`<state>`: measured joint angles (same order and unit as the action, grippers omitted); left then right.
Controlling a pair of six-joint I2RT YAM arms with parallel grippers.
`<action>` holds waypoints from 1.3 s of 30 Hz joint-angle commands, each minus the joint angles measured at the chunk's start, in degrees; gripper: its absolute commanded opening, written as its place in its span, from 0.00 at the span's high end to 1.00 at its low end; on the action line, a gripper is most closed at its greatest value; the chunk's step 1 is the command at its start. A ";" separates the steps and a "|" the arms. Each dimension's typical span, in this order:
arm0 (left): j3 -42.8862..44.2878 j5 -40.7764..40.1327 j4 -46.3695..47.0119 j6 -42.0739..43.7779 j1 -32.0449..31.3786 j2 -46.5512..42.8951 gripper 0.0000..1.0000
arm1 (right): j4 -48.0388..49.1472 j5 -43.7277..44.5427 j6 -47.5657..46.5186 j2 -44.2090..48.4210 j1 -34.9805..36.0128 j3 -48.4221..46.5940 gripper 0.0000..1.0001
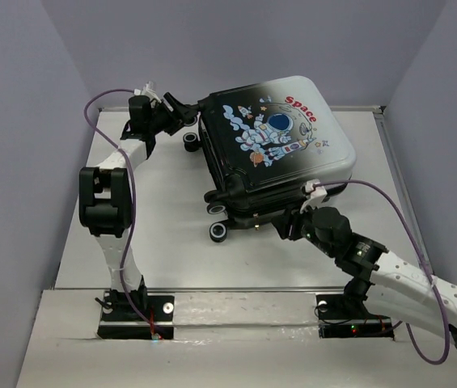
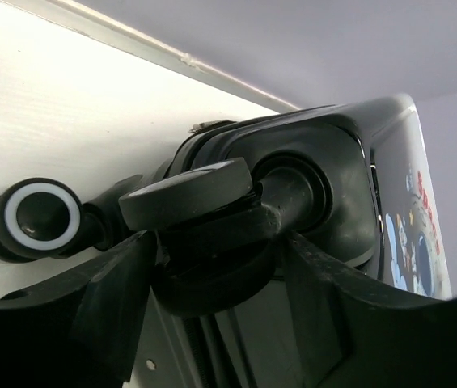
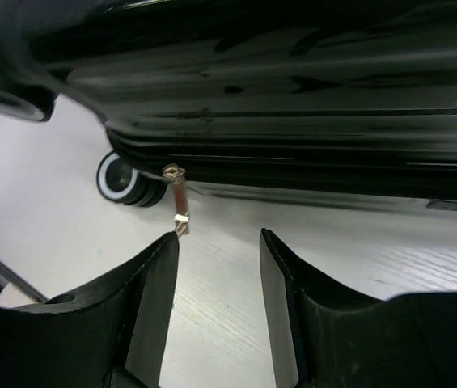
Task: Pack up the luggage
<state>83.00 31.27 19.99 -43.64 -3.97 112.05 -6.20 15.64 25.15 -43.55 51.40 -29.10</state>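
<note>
Closely, left fingers (image 2: 90, 323) astride wheel (image 2: 188, 198), luggage (image 1: 277, 137) near table (image 1: 171, 242) edge

Both wrist views cut off the luggage (image 2: 349, 186).

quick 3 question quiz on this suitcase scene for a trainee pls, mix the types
1. True or false: the white-to-black hard-shell suitcase with the astronaut print lies open on the white table.
2. What sits between the left gripper's fingers? a) a black caster wheel b) a carry handle c) nothing
3. Which small part hangs beside the open right gripper's fingertip?
Key: 1 false, it lies closed. 2 a. 3 the small metal zip pull.
</note>
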 commanded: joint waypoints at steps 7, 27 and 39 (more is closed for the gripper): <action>0.85 0.03 12.44 -7.52 -1.04 0.98 0.79 | -1.89 -4.56 -0.36 1.98 -17.37 -3.77 0.48; -45.80 -23.00 20.27 -4.70 -2.27 -47.07 0.94 | 15.51 -32.14 -4.31 -21.20 -38.73 -15.26 0.48; -46.80 -17.66 4.45 -7.86 -4.12 -68.81 0.94 | 9.81 -44.63 -4.31 -23.70 -38.74 -24.96 0.17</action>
<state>27.00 2.22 15.31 -48.21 -6.04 45.30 0.54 -20.36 20.78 -74.78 11.38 -51.66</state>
